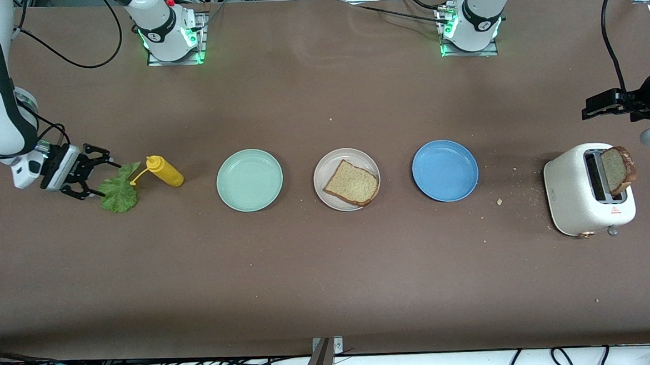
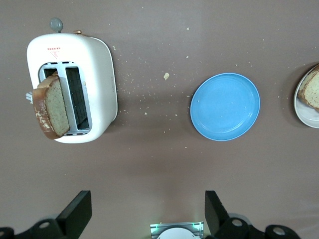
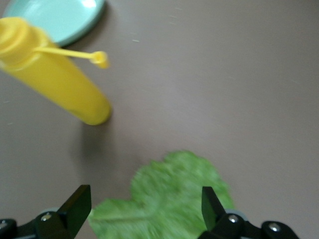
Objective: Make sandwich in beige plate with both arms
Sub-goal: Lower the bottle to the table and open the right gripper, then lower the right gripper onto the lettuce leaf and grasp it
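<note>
A brown matte tabletop point(image 1: 329, 271) fills the front view, with the two arm bases along its upper edge and loose cables along the bottom. In the middle of the frame three round plates stand in a row: a mint-green plate point(image 1: 250, 180), a pale beige plate point(image 1: 346, 179) and a blue plate point(image 1: 445, 170). One square toasted bread slice point(image 1: 352, 183) lies flat on the beige plate. At the lower right of the frame a white two-slot toaster point(image 1: 588, 196) holds a second brown bread slice point(image 1: 619, 169), which stands up out of one slot, tilted outward. Crumbs are scattered between the toaster and the blue plate.

At the left of the frame a ruffled green lettuce leaf point(image 1: 118, 189) lies on the table, just beside a yellow squeeze bottle point(image 1: 165, 171) standing upright. The right gripper point(image 1: 95, 172), fingers spread wide and holding nothing, is at the edge of the leaf. The left gripper point(image 2: 144, 209), also wide and empty, hangs at the right edge of the frame, above the table near the toaster.
</note>
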Robot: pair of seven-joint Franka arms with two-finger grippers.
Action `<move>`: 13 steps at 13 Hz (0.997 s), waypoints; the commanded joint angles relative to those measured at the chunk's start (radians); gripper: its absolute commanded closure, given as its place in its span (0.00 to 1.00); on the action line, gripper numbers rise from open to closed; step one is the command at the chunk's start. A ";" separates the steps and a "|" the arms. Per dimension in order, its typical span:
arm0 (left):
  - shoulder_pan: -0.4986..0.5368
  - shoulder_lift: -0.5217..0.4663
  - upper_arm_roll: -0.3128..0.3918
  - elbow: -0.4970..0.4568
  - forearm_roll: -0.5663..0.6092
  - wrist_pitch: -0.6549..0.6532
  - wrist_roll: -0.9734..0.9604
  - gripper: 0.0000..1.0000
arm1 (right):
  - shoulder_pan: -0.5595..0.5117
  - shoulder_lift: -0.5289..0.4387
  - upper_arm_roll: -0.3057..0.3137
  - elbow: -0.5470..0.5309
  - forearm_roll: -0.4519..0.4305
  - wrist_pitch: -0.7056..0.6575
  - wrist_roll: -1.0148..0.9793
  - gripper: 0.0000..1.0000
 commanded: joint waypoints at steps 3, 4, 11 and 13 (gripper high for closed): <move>-0.001 -0.020 -0.004 -0.013 0.038 -0.012 -0.003 0.00 | -0.008 -0.015 0.088 -0.023 -0.155 0.185 0.495 0.02; -0.001 -0.020 -0.004 -0.013 0.038 -0.012 -0.003 0.00 | -0.008 0.002 0.089 -0.025 -0.185 0.190 0.613 0.02; -0.001 -0.020 -0.004 -0.013 0.038 -0.012 -0.003 0.00 | -0.032 0.085 0.112 -0.042 -0.307 0.259 0.768 0.01; -0.001 -0.020 -0.004 -0.013 0.038 -0.012 -0.003 0.00 | -0.034 0.103 0.132 -0.042 -0.304 0.265 0.771 0.02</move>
